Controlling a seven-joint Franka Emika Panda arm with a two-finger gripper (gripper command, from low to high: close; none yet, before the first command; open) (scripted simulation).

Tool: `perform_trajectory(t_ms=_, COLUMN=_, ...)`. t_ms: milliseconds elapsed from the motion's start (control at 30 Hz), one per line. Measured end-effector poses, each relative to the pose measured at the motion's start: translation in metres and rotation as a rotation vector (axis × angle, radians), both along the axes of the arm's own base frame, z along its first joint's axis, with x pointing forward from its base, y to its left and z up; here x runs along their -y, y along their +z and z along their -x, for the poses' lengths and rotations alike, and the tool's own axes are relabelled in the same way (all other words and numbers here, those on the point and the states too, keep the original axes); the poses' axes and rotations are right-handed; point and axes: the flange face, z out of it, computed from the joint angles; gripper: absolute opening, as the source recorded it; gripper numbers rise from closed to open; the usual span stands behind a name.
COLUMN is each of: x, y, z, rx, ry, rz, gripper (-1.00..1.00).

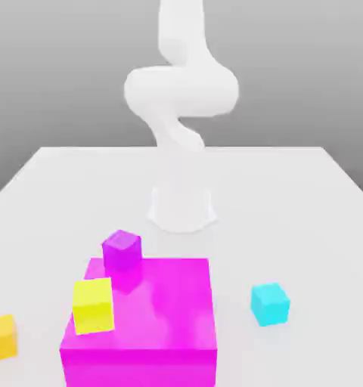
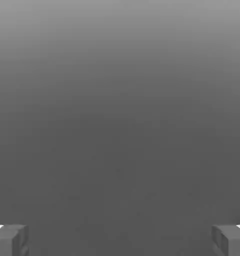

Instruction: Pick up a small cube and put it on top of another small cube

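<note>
Exterior view: the white arm (image 1: 181, 83) stands at the far middle of the table (image 1: 290, 196), curled up high, and all the cubes sit nearer to this camera than its base.
Orange cube: the small orange cube (image 1: 1, 337) sits at the exterior view's left edge, low down on the table, partly cut off by the picture's side.
Cyan cube: the small cyan cube (image 1: 270, 304) sits on the table on the exterior view's right, just beside the big block but apart from it.
Big block: a big magenta block (image 1: 143, 321) lies between the 2 small cubes — so the orange one and the cyan one are well apart.
Other cubes: a purple cube (image 1: 122, 250) and a yellow cube (image 1: 92, 304) are at the magenta block's left part; I cannot tell if they rest on it or float just over it.
Gripper: in the hand view the gripper (image 2: 120, 239) has its 2 fingertips (image 2: 9, 240) far apart — wide, holding nothing, with only plain gray ahead of it.
Way to go: I think the gripper must come down and out toward the orange cube first.
Room: bare table lies around the orange cube on the sides I can see, and around the cyan cube too.
Watch out: the carry most likely crosses the tall magenta block, so lift high.
</note>
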Motion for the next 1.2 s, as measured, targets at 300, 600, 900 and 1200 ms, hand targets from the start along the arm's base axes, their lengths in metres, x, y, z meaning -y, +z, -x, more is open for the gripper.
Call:
perform_trajectory(t_ms=300, x=0.092, y=-0.135, z=-0.085, rx=-0.218, ry=-0.334, rz=-0.122, gripper=0.0)
perform_trajectory(t_ms=600, x=0.2, y=-0.292, z=-0.099, rx=-0.413, ry=-0.682, rz=-0.264, gripper=0.0)
perform_trajectory(t_ms=900, x=0.276, y=-0.458, z=-0.053, rx=-0.598, ry=-1.012, rz=-0.422, gripper=0.0)
perform_trajectory(t_ms=1200, x=0.286, y=-0.544, z=-0.04, rx=-0.628, ry=-1.07, rz=-0.45, gripper=-1.0)
